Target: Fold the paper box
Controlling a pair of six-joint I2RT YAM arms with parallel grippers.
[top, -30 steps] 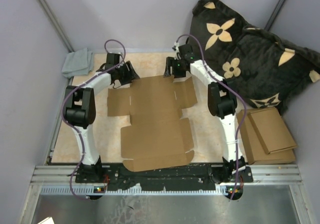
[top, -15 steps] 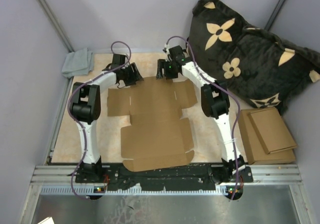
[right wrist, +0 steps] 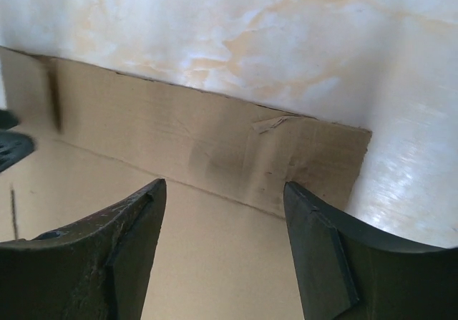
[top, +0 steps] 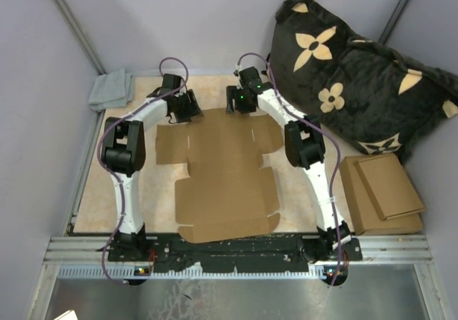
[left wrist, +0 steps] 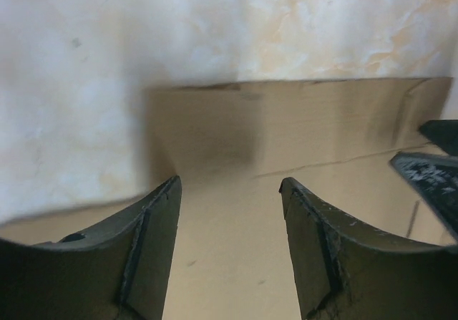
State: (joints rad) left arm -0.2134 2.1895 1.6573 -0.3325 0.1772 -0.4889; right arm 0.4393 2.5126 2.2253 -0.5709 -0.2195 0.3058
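Observation:
The paper box (top: 223,180) lies flat and unfolded on the marbled table, a brown die-cut sheet with rounded flaps. Both grippers hover at its far edge, close to each other. My left gripper (top: 193,111) is open; in the left wrist view its fingers (left wrist: 230,182) stand apart over bare cardboard (left wrist: 236,263), with the sheet's far edge just ahead. My right gripper (top: 231,107) is open too; in the right wrist view it (right wrist: 225,185) straddles a crease, with the far flap (right wrist: 215,144) beyond. Nothing is held by either.
A grey cloth (top: 111,89) lies at the far left corner. A black cushion with tan flowers (top: 358,69) leans at the far right. A pile of brown cardboard pieces (top: 383,191) sits right of the right arm. A metal rail (top: 236,250) runs along the near edge.
Both grippers have come down a little at the box's far edge, the right one also shifting slightly to the left. They stay open.

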